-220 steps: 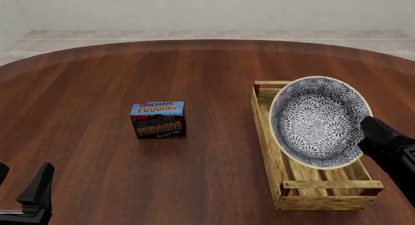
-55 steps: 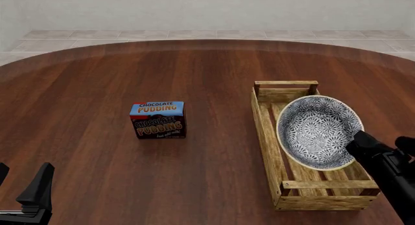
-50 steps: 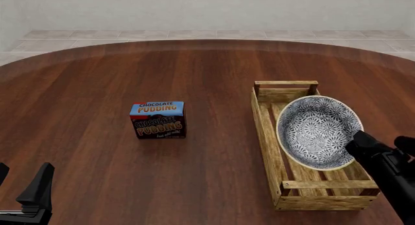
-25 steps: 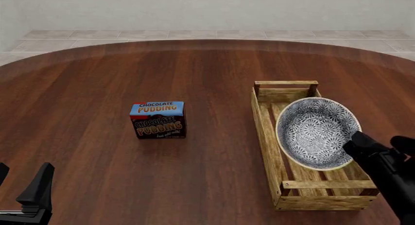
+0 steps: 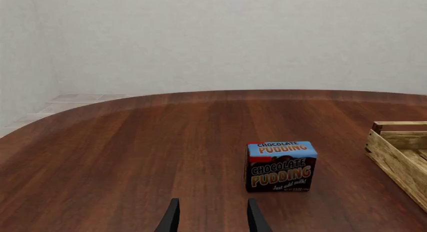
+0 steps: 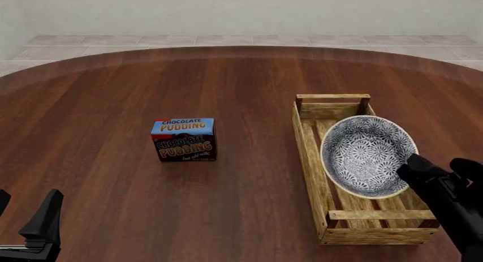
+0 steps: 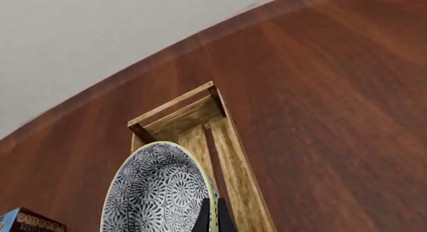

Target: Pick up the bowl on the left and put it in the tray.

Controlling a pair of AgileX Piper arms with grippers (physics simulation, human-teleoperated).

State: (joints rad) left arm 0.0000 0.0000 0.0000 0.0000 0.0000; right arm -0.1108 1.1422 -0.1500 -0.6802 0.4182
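Note:
The bowl (image 6: 367,156), floral blue-grey inside with a cream rim, hangs tilted over the middle of the wooden tray (image 6: 306,143) at the right of the table. Its inside faces the camera and its lower edge dips between the tray walls. My right gripper (image 6: 413,167) is shut on the bowl's right rim. The right wrist view shows the gripper (image 7: 213,218) pinching the rim of the bowl (image 7: 157,192), with the tray (image 7: 173,114) beyond. My left gripper (image 6: 24,214) stands open at the near left corner, holding nothing, and it (image 5: 213,219) appears likewise in its own view.
A chocolate pudding box (image 6: 185,139) stands upright left of centre, well away from the tray. The left wrist view shows it (image 5: 280,166) ahead, with a tray end (image 5: 397,157) at the edge. A corner of the box (image 7: 27,221) shows in the right wrist view.
The right gripper has lowered the bowl from high above the tray down toward its slats. In the last second it sank a little further. The left arm has not moved.

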